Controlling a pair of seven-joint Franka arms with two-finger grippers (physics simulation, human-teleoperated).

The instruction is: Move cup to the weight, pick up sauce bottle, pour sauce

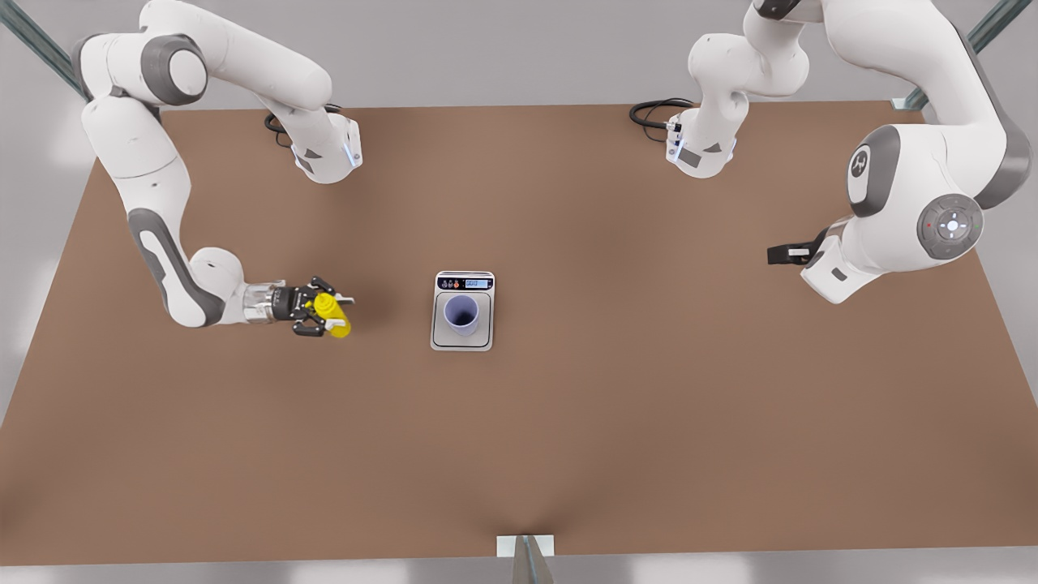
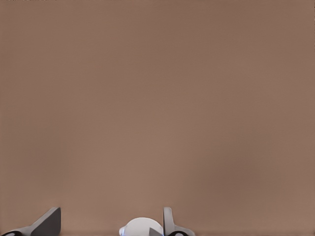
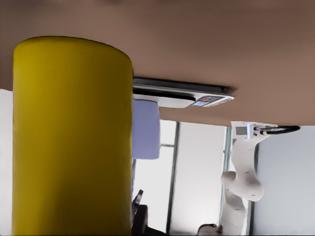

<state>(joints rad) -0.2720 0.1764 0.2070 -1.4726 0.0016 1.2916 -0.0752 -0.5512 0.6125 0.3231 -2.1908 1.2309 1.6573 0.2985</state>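
Front view: the right gripper (image 1: 323,315) fingers clamp the sauce bottle (image 1: 332,315); the cup (image 1: 461,315) stands on the weight (image 1: 462,341) beyond the fingertips. The left gripper (image 2: 106,223) waits above the bare table (image 1: 568,422), fingers apart.

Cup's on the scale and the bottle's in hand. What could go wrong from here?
1. The right gripper holds the sauce bottle well to the front view's left of the cup; tipping before it arrives would likely spill on the table.
2. The cup is narrower than the weight's plate, so a slightly off pour could hit the plate or the display.
3. A bump from the bottle could knock the cup over.
The left gripper waits at the front view's right.
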